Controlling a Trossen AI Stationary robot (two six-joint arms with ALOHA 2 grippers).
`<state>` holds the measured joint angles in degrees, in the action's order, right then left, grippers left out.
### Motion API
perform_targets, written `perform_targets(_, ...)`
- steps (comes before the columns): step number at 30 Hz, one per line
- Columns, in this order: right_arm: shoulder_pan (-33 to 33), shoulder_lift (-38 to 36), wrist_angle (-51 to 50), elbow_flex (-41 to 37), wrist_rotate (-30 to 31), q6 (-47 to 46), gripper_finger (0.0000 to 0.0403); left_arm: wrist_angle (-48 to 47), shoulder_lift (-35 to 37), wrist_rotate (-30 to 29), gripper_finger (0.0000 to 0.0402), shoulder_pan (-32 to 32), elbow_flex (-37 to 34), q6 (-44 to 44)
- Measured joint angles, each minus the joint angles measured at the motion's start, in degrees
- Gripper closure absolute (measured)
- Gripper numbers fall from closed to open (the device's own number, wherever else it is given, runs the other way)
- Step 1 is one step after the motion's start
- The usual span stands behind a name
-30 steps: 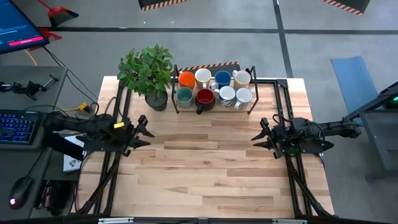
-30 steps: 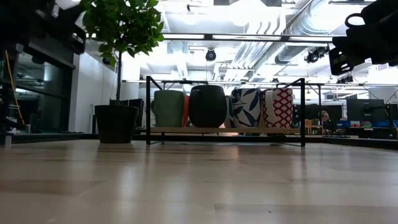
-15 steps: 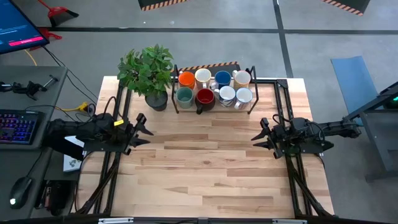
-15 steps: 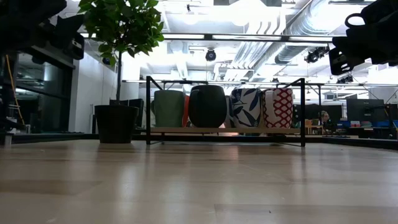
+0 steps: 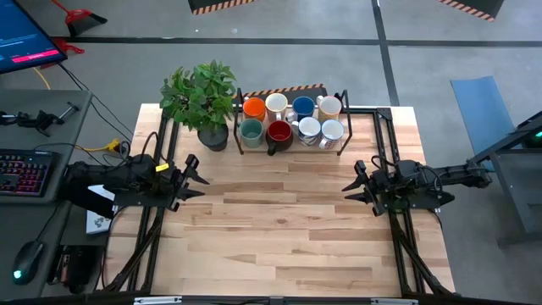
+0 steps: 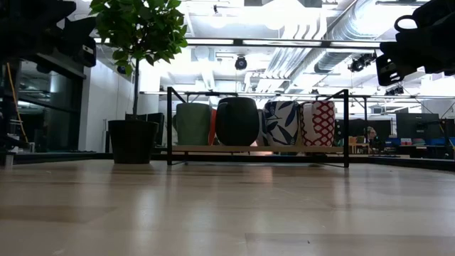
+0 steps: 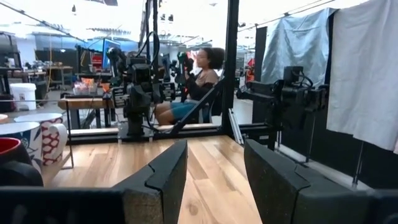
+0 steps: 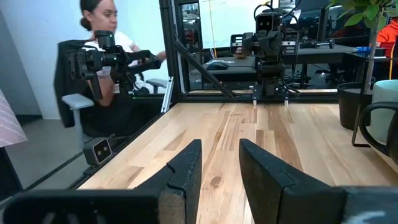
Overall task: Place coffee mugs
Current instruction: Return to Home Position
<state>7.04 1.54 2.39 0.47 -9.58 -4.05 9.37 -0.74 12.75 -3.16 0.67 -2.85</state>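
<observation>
The left gripper [image 5: 193, 175] pulls back a little toward the left edge of the table [image 5: 288, 237]; most of that retreat comes first, and over the last half second it only creeps; seen from table height, the left arm [image 6: 43, 25] shifts its dark outline up in the corner; the keyboard [image 5: 21, 174] beside the table changes its glow from blue through purple to red.

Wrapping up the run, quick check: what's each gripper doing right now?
Left gripper: open, empty, over the table's left side.
Right gripper: open, empty, over the table's right side.
</observation>
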Motion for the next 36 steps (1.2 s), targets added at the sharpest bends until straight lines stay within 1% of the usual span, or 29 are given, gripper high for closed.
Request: perform_targets(36, 0.0, 0.0, 0.0, 0.0, 0.0, 0.0, 0.0306, -0.6, 0.0, -0.1, 0.0252, 0.0, 0.0, 0.0)
